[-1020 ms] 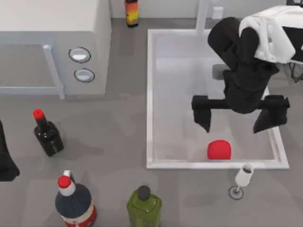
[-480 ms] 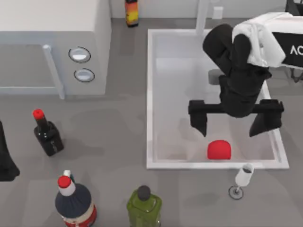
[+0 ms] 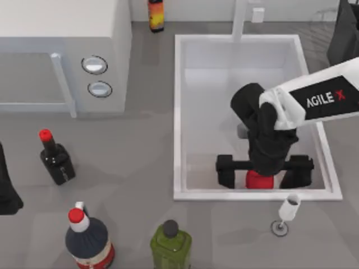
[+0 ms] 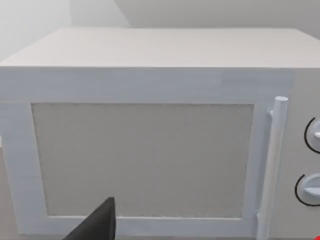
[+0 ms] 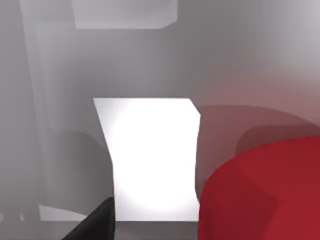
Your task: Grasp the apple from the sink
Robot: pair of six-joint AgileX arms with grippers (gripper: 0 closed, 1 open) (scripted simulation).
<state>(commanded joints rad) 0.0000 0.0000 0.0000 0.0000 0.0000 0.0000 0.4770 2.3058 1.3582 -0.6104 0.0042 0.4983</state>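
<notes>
The apple [image 3: 257, 180] sat at the bottom of the sink [image 3: 178, 112], close to the front wall of the basin and about midway between its left and right sides. From above, most of the apple showed between the fingers of our right gripper, and just its back edge was hidden. In the right wrist view the apple [image 5: 265, 195] looked big and very near.

Our right gripper [image 3: 264, 171] was low inside the sink, right over the apple. Its 2 fingers were spread wide, 1 on each side of the red blob, and neither seemed to press on it yet. We think they were kept apart like that so the apple could fit between them before the squeeze. The grab was not done yet.

Our left arm [image 3: 8, 190] waited at the left edge of the table, far from the sink. We could not tell if its claw was spread or pressed together. Its camera looked at the white microwave [image 4: 150, 125]. A little glass [image 3: 287, 213] stood just outside the sink's front rim, near the gripper, so a wide swing could knock it over.
</notes>
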